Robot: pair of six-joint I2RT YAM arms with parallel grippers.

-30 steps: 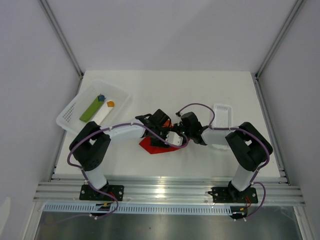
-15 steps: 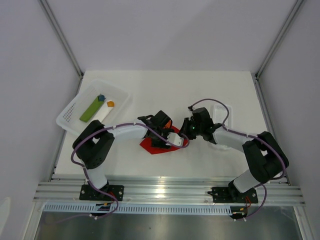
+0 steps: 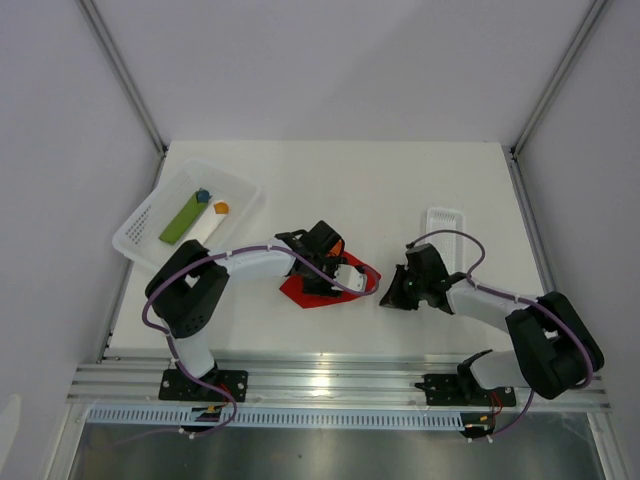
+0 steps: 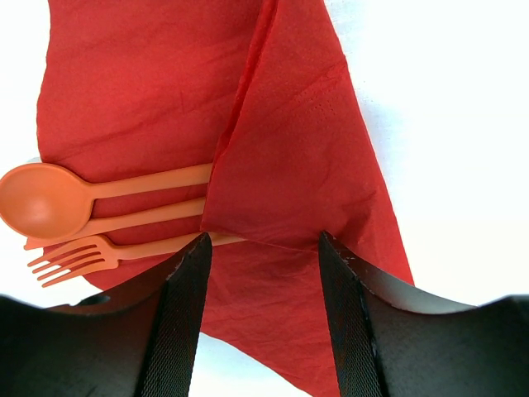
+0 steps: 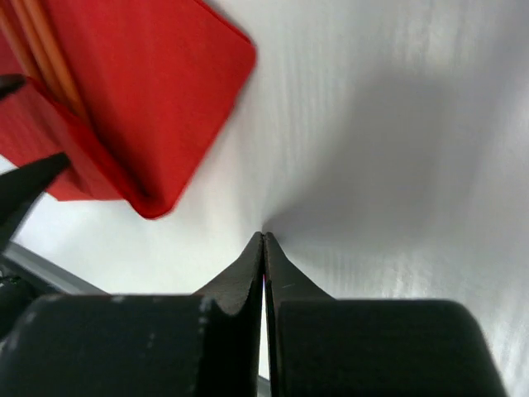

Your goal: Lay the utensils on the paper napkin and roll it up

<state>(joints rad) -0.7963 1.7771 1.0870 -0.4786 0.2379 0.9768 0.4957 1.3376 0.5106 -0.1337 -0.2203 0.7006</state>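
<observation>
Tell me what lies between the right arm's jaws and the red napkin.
Nothing. In the right wrist view, only bare white table separates the shut right jaws from the folded paper napkin. The top view agrees.

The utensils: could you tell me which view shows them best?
Left wrist: the utensils lie sharp on the paper napkin, spoon bowl and fork tines clear, handles under a folded flap. Right wrist catches only blurred orange handles at its corner; from top external the left hand hides them.
</observation>
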